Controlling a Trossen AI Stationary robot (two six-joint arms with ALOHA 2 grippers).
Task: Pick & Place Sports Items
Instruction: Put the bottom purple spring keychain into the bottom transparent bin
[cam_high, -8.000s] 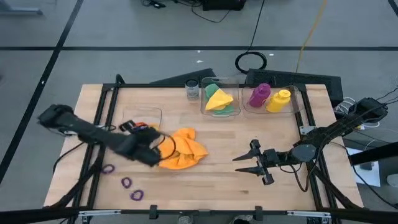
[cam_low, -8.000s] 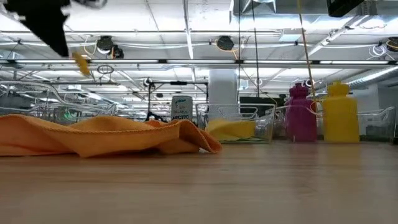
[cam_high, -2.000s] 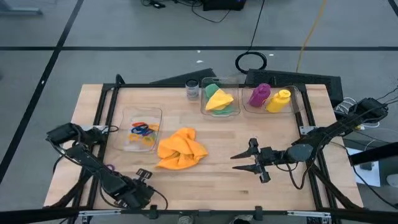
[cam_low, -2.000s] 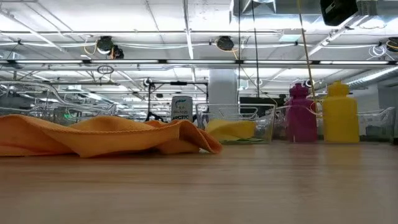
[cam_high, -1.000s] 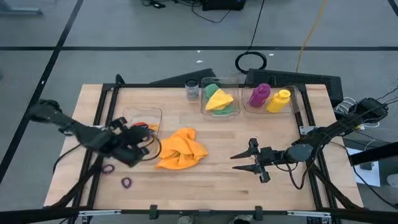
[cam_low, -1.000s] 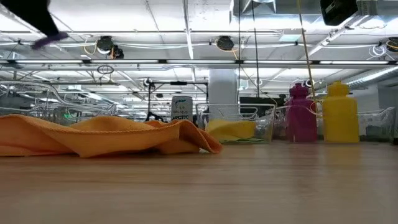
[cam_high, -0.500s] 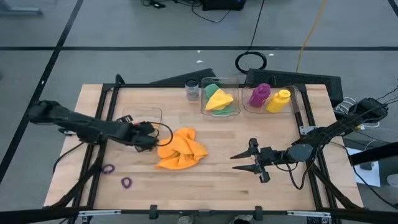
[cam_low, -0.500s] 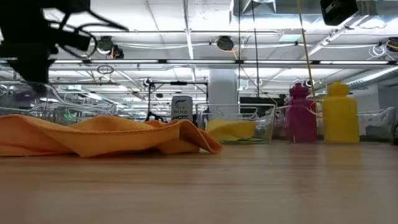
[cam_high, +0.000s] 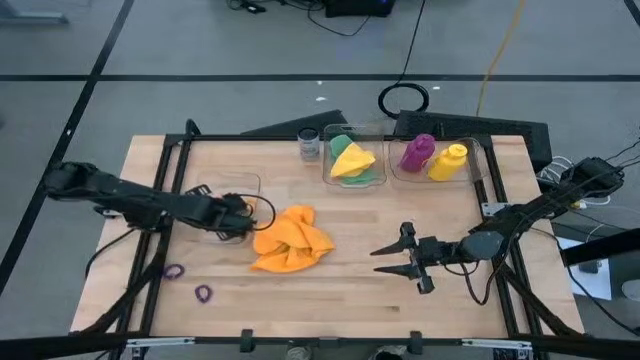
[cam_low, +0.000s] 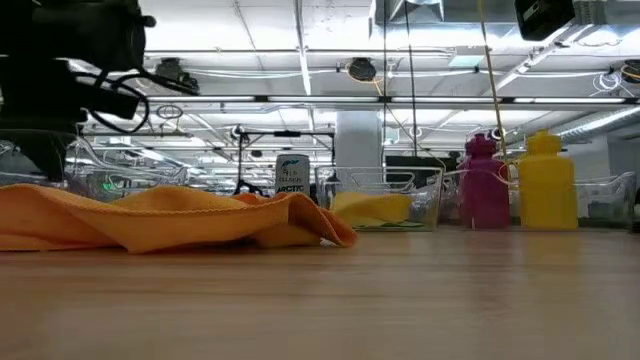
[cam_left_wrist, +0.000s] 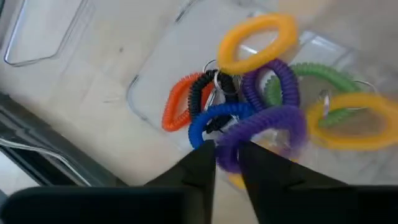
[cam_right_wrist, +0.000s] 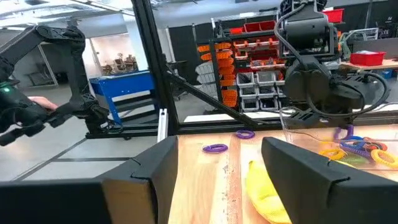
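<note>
My left gripper reaches down into a clear box left of centre, shut on a purple ring. That ring lies on a pile of yellow, green, blue, orange and black rings. Two more purple rings lie on the table near the front left. An orange cloth lies crumpled at the centre. A yellow cloth on a green one and the purple and yellow bottles stand in clear boxes at the back. My right gripper hovers open right of centre. My left gripper pinches the purple ring's near end between its two fingertips. The fingers slant steeply down from above. The rest of the ring rests on the other rings in the clear box.
A small can stands at the back beside the cloth box. Black frame rails run along the table's sides. Bare wood lies between the orange cloth and my right gripper.
My left gripper has carried the purple ring from the table's front left to the clear box. It has sunk into the box and tipped more steeply downward. The ring now lies on the pile.
</note>
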